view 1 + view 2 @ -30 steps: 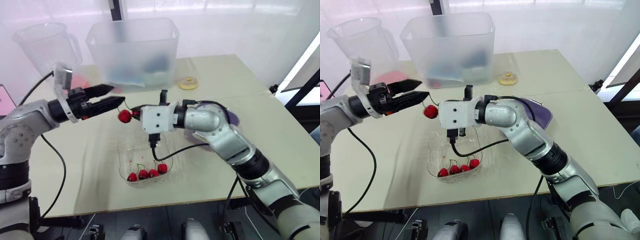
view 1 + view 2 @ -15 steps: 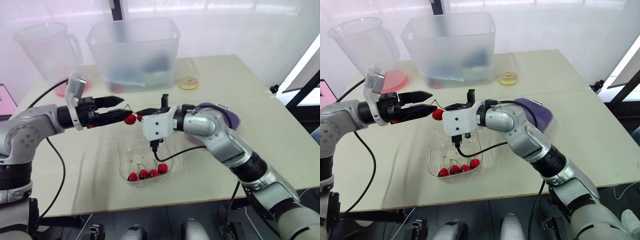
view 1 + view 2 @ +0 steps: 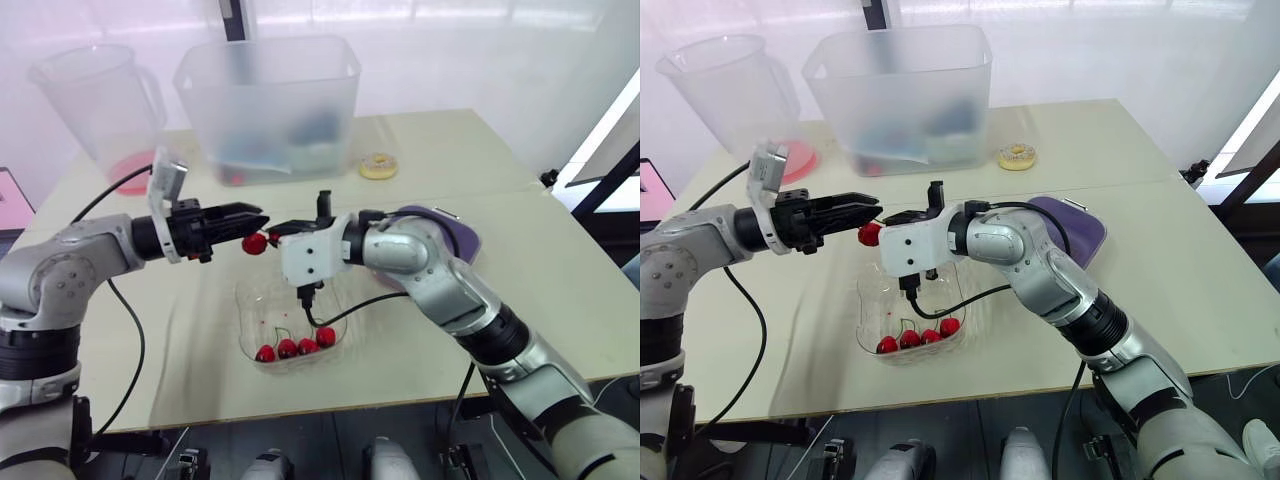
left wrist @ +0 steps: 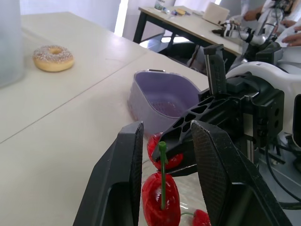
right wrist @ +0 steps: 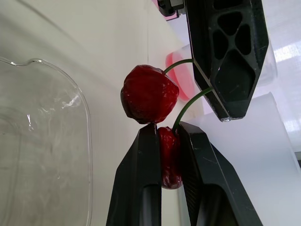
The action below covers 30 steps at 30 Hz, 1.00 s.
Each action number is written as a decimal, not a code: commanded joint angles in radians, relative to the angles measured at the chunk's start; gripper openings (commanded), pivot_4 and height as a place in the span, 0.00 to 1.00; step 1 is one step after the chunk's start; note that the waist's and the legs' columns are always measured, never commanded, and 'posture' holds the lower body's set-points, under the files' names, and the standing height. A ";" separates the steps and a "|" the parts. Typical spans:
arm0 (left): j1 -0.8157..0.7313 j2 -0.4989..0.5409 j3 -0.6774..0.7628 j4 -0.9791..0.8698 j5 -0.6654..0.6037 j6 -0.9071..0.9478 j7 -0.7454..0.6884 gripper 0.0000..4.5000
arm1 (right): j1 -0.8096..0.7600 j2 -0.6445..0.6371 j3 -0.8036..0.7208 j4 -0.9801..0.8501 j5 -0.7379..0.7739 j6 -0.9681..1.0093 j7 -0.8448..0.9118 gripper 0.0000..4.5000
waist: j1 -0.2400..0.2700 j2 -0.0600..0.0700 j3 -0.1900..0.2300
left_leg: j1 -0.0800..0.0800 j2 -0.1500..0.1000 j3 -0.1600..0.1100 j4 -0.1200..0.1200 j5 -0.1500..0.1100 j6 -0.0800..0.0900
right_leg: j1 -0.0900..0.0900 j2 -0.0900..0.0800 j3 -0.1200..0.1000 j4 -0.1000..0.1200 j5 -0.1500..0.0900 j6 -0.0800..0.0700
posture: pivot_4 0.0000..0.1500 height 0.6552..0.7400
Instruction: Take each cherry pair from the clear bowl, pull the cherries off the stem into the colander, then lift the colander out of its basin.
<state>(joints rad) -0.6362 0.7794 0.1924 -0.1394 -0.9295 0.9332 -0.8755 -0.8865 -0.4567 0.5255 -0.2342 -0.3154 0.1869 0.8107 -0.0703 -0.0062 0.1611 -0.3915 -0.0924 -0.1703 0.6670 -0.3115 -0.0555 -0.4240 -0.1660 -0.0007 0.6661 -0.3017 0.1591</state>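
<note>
Left hand (image 4: 164, 128) has closed in. Right hand (image 5: 165, 128) now pinches one cherry (image 5: 167, 157). Stem (image 4: 162, 172) sits between left fingers, clamped or not, cannot tell. Right hand's release looks imminent.

The purple colander (image 3: 1085, 232) sits partly hidden behind the right arm (image 3: 1040, 270).

Our two head eyes sit side by side, high and well back, looking forward and down over the table (image 3: 450, 160). They share the whole scene, slightly offset. Our left wrist camera looks close along its own fingers (image 4: 124, 179), facing the right gripper (image 4: 164, 147) just past their tips, with the colander (image 4: 160, 94) beyond. Our right wrist camera, equally near, looks along its fingers (image 5: 141, 188) toward the left gripper (image 3: 872, 207). Both wrist views share the cherry pair (image 5: 150, 96) at the fingertips.
</note>
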 commanded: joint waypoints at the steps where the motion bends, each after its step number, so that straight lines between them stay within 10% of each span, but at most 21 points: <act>1: -0.022 0.004 0.013 -0.022 -0.002 -0.001 -0.001 0.38 | -0.005 0.011 -0.036 -0.041 -0.006 -0.010 0.001 0.11 | 0.000 0.000 0.000 | 0.000 0.000 0.000 0.000 0.000 0.000 | 0.000 0.000 0.000 0.000 0.000 0.000 | 1.00 1.00; 6: -0.024 0.003 0.019 -0.019 -0.018 0.022 0.001 0.01 | -0.002 0.017 -0.036 -0.050 -0.009 -0.003 0.007 0.11 | 0.000 0.000 0.000 | 0.000 0.000 0.000 0.000 0.000 0.000 | 0.000 0.000 0.000 0.000 0.000 0.000 | 1.00 1.00; 12: -0.029 0.009 0.021 0.007 0.001 0.022 0.009 0.01 | 0.008 0.022 -0.050 -0.065 0.012 0.022 0.026 0.11 | 0.000 0.000 0.000 | 0.000 0.000 0.000 0.000 0.000 0.000 | 0.000 0.000 0.000 0.000 0.000 0.000 | 1.00 1.00; 22: -0.051 0.016 0.023 0.039 0.014 0.009 -0.025 0.00 | 0.050 0.007 -0.268 -0.231 0.323 0.395 0.173 0.98 | 0.001 0.000 0.000 | 0.000 0.000 -0.001 0.000 0.000 0.000 | 0.000 0.000 0.000 0.000 0.000 0.000 | 1.00 1.00; 30: -0.056 0.016 0.013 -0.020 -0.071 0.050 -0.163 0.00 | -0.022 0.072 -0.624 -0.172 0.897 0.964 0.241 0.98 | 0.000 0.000 0.000 | 0.000 0.001 -0.001 0.000 0.000 0.000 | 0.001 -0.001 0.000 0.000 0.000 0.000 | 1.00 1.00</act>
<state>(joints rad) -0.6739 0.7840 0.1899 -0.1263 -0.9639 0.9707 -1.0143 -0.8738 -0.3714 -0.0507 -0.4013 0.4554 1.0549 1.0023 -0.0699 -0.0062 0.1611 -0.3916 -0.0913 -0.1710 0.6672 -0.3115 -0.0555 -0.4229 -0.1669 -0.0005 0.6664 -0.3016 0.1590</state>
